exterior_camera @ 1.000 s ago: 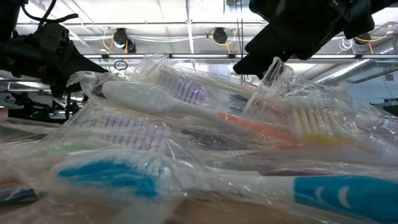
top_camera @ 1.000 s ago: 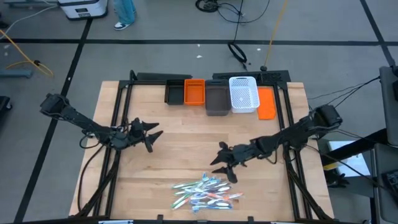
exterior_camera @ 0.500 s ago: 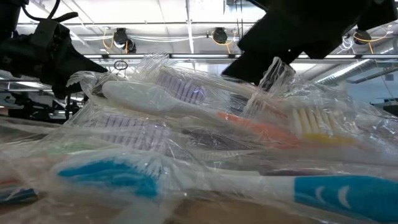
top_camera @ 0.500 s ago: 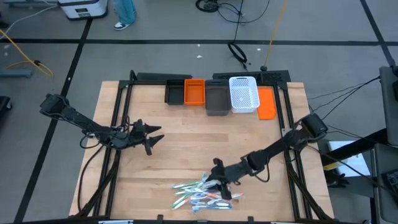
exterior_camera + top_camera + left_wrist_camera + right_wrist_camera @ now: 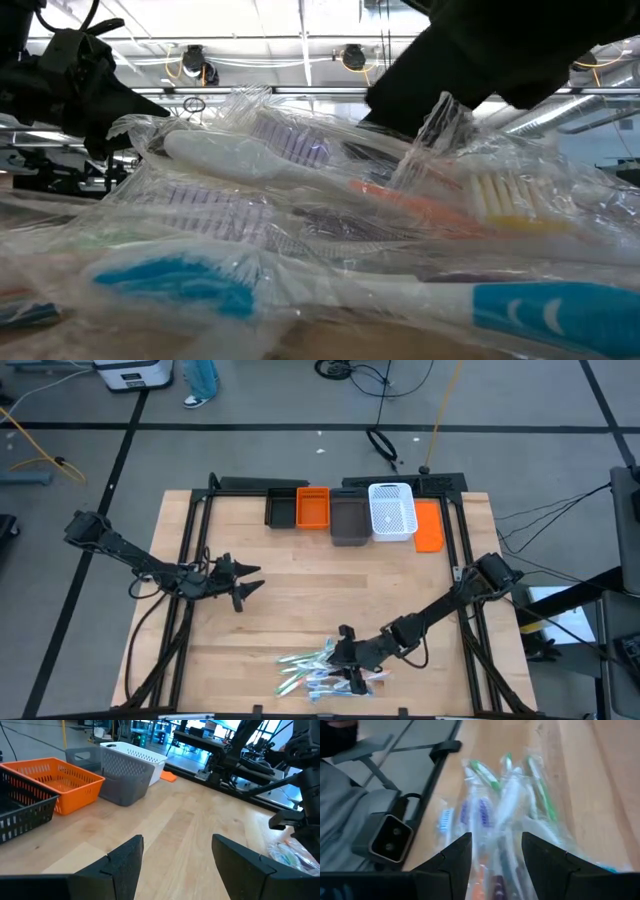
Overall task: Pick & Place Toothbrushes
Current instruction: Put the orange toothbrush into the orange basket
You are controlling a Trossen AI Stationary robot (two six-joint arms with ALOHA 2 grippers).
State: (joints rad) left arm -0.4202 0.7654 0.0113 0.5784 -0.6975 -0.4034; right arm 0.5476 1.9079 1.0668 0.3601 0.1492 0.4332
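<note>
The toothbrushes (image 5: 322, 669), several thin sticks in white, blue, green and orange, each in clear wrap, lie heaped on the wooden table near its front edge. They fill the low view (image 5: 300, 200) and show in the right wrist view (image 5: 500, 805). My right gripper (image 5: 350, 663) (image 5: 495, 855) stands open right over the pile's right part, slanting down, with wrapped brushes between and ahead of its fingers; no touch shows. My left gripper (image 5: 246, 586) (image 5: 175, 862) waits open above the table's left middle, holding nothing.
A row of bins stands at the table's far edge: a black bin (image 5: 280, 508), an orange bin (image 5: 312, 507), a grey bin (image 5: 348, 520), a white bin (image 5: 392, 510) and a flat orange piece (image 5: 429, 526). Bare wood (image 5: 300, 575) lies between bins and pile.
My right gripper has come from the table's middle toward the near edge and a little left, sinking until it stands over the toothbrush pile; its fingers have stayed open. The pile has not moved.
</note>
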